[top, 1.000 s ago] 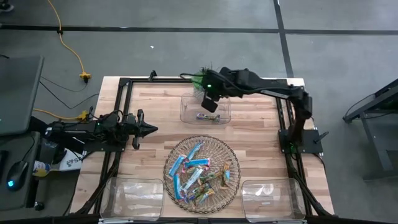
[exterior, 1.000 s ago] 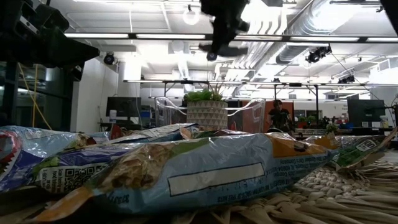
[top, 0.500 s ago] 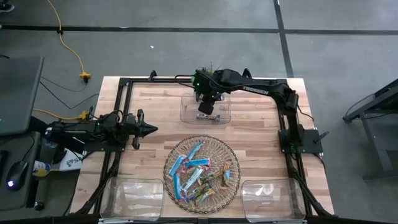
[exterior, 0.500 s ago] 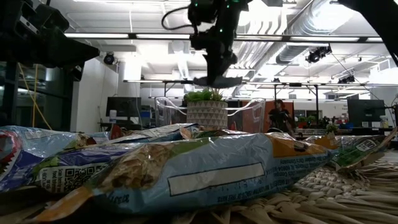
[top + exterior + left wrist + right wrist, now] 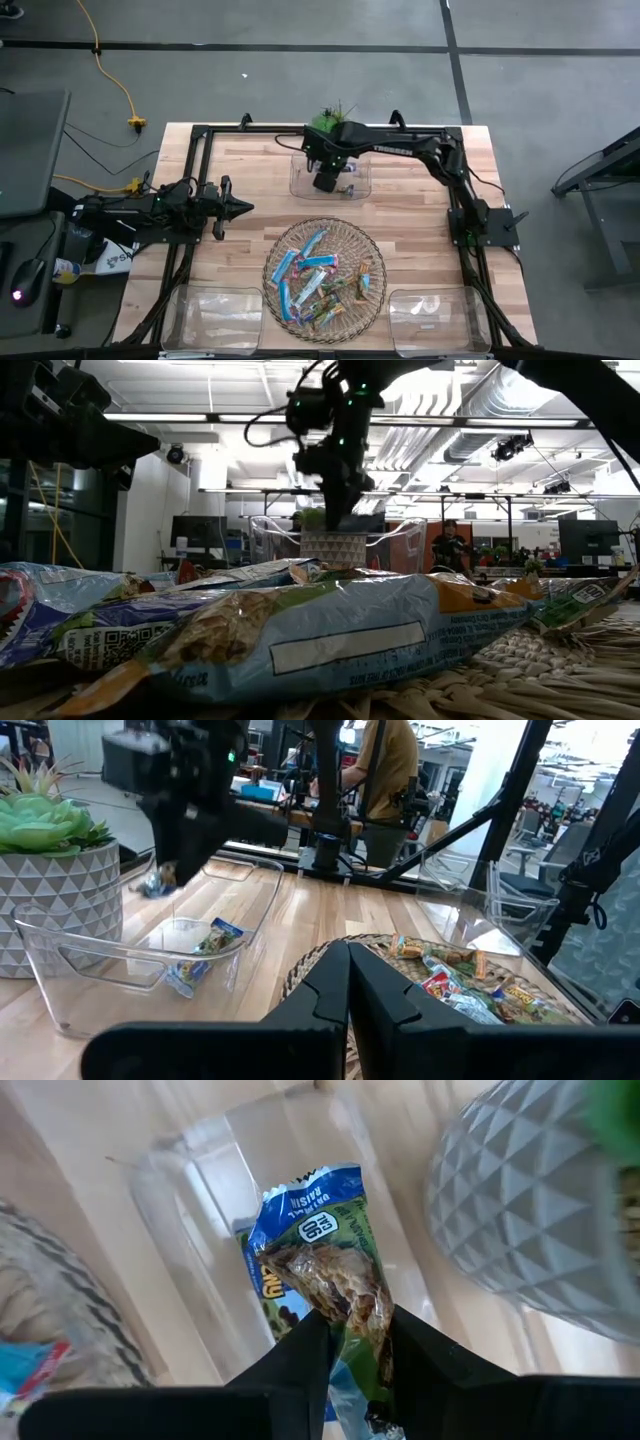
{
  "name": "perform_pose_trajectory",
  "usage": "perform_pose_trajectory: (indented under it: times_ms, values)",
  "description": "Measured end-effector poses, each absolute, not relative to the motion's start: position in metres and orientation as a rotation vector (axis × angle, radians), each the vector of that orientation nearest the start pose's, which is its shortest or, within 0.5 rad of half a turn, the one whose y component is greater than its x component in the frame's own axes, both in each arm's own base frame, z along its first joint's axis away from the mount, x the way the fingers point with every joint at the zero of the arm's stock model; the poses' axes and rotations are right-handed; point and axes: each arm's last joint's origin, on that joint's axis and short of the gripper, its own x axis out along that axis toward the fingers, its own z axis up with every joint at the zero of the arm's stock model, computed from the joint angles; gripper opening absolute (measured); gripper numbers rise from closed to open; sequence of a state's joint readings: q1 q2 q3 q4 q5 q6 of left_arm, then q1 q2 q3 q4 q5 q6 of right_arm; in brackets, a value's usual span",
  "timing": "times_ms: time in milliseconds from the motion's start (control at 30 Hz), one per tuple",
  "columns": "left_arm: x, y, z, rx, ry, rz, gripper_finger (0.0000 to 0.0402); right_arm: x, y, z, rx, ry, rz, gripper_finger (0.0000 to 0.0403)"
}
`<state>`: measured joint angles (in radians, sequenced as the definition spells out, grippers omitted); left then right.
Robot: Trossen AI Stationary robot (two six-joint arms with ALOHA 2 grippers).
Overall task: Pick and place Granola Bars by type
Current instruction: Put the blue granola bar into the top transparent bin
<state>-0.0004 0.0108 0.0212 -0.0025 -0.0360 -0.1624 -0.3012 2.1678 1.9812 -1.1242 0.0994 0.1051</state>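
My right gripper point(image 5: 325, 181) hangs over the clear far bin point(image 5: 300, 180), shut on a granola bar point(image 5: 320, 1240) in a blue and tan-green wrapper. The left wrist view shows that gripper point(image 5: 172, 855) with the bar point(image 5: 155, 880) at about the height of the bin's rim point(image 5: 240, 935). Another bar point(image 5: 210, 941) lies flat on the bin's floor. Many more granola bars point(image 5: 318, 280) lie heaped in the round wicker tray point(image 5: 372, 248). My left gripper point(image 5: 238, 208) waits shut at the table's left side, pointing level. My right gripper pinches the bar point(image 5: 345, 1308) near its middle between its two fingers point(image 5: 300, 1350). The fingers come steeply from above. One end of the bar sticks out past the fingertips and hangs below them, clear of the bin's floor.
A grey patterned pot with a green plant point(image 5: 328, 118) stands just behind the far bin. Two more clear bins sit at the near left point(image 5: 215, 318) and near right point(image 5: 440, 318) corners. A black frame point(image 5: 200, 135) runs round the table.
My right gripper has come down with the bar toward the far bin and shifted a little toward the table's left and near edge. It has tipped to point more steeply down. The bar stays in its fingers.
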Motion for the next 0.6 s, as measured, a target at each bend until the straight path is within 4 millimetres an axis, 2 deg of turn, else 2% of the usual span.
perform_pose_trajectory:
  times_ms: [267, 600]
  values:
    - [0.097, 0.001, 0.170, -0.163, -0.011, 0.035, 0.0001, 0.431, -0.137, 0.218, 0.234, 1.350, -0.417, 0.0078]
    - [0.097, 0.001, 0.170, -0.163, -0.011, 0.035, 0.0001, 0.434, -0.137, 0.201, 0.280, 1.337, -0.429, 0.0078]
